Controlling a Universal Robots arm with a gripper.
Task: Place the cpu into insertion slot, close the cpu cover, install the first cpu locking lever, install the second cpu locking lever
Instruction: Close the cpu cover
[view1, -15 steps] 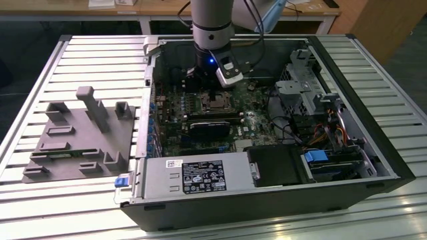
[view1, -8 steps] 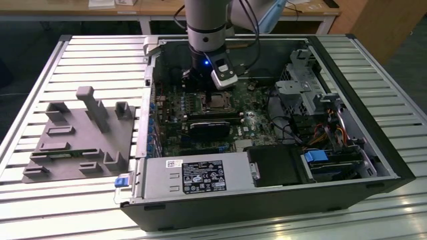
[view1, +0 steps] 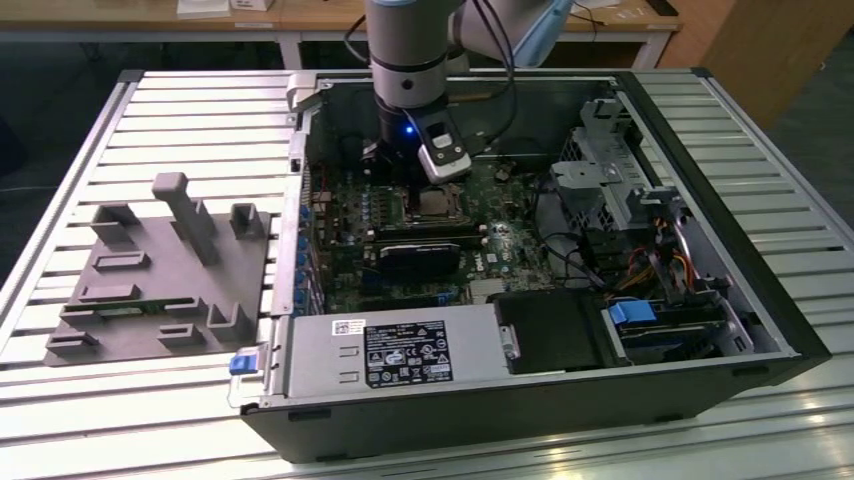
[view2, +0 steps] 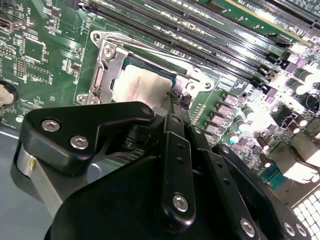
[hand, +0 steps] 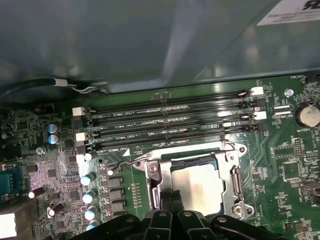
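Seated cpu (hand: 197, 186), cover (hand: 235, 180) down, levers pending.
I'm holding the gripper (view2: 178, 100), pinched closed, at the cover's edge; one lever (hand: 131, 161) is seemingly sitting unlatched.

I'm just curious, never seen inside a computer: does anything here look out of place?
Possibly: a thin wire lever beside the cpu cover juts out sideways instead of lying along the frame.

cpu (view2: 142, 85): near edge hidden behind the gripper (view2: 174, 100) in the second wrist view.
insertion slot (view1: 415, 204): too small to make out in the exterior view.
arm (view1: 407, 50): cut off at the exterior view's top edge.
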